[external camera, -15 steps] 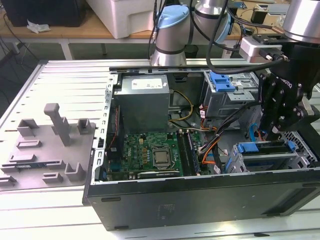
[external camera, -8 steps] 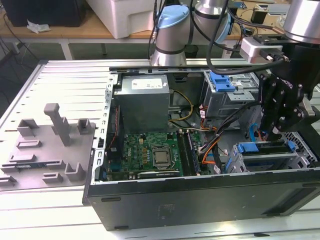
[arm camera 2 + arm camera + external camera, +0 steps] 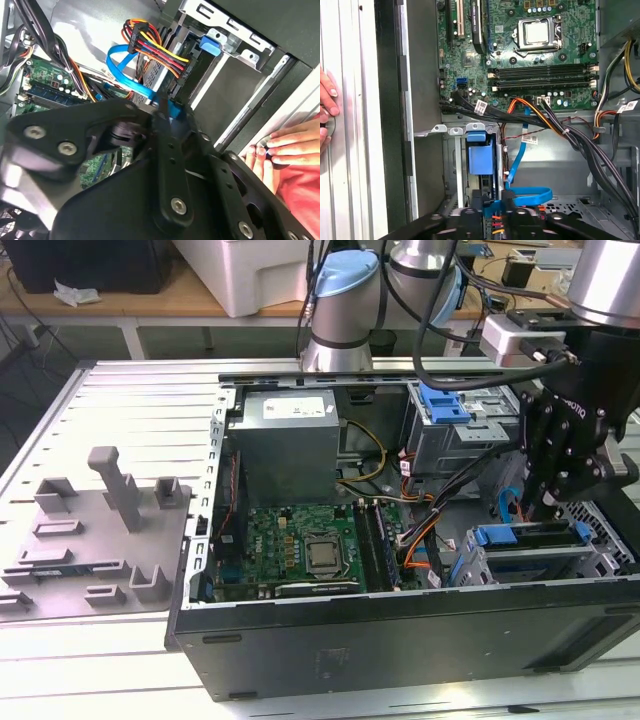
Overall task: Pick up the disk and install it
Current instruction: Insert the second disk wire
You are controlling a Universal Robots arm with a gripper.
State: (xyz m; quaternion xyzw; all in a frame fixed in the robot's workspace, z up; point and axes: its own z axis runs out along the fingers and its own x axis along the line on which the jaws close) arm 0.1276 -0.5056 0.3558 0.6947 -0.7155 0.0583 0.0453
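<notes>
The disk (image 3: 525, 537) sits in the drive cage at the case's front corner, on the exterior view's right. Its blue carrier faces up over a silver body. In the first wrist view its blue carrier tab (image 3: 480, 160) lies inside the metal bay, and the same tab (image 3: 211, 44) appears in the second wrist view. My black gripper (image 3: 541, 508) hangs just above the cage, close over the disk. Its fingers stand a little apart (image 3: 495, 215), open, with only a blue data cable (image 3: 530, 195) and wires visible in the gap.
The open computer case (image 3: 400, 625) holds the motherboard (image 3: 300, 545), power supply (image 3: 290, 445) and a second blue bracket (image 3: 442, 402) in the far bay. Cable bundles (image 3: 540, 117) cross beside the cage. A person's hand (image 3: 326, 107) rests on the table outside the case wall. A grey fixture (image 3: 95, 530) is on the left.
</notes>
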